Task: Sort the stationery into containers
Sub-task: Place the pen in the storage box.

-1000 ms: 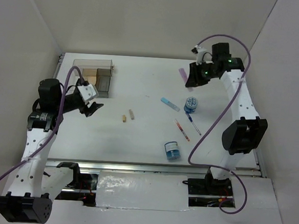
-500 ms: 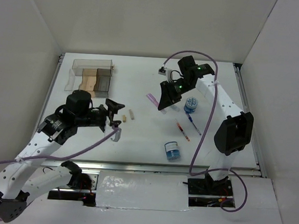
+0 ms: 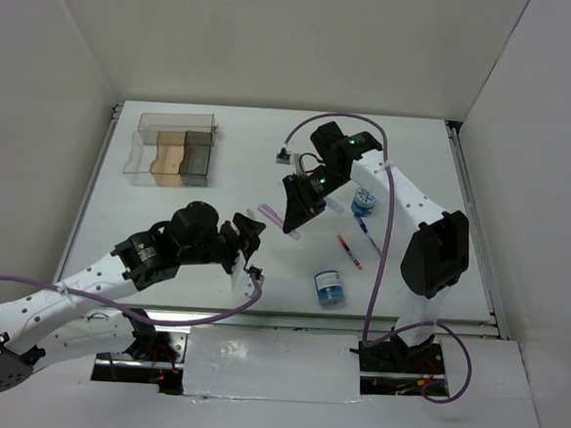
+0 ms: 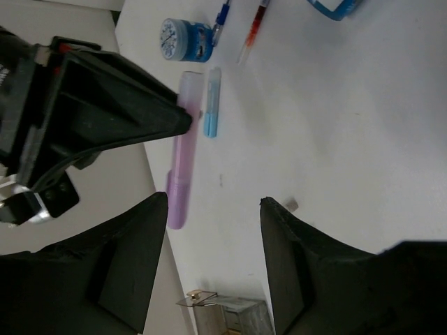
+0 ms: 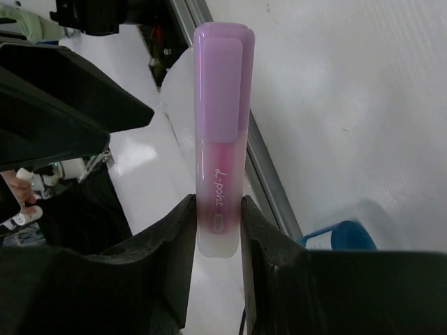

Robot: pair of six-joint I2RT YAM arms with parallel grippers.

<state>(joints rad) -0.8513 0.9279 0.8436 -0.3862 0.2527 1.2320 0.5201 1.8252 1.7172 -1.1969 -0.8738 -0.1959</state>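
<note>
The right gripper (image 5: 218, 209) clamps a lilac highlighter (image 5: 222, 105), its cap end jutting left toward the left gripper (image 3: 252, 243), whose jaws stand apart and empty. The highlighter hangs over the middle of the table (image 3: 417, 155), probably off the surface. Its base is visible between the fingers.

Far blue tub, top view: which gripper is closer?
Right. The right gripper, holding a purple highlighter, sits to the left of the far blue tub. The left gripper is further left and closer to the arm bases.
</note>
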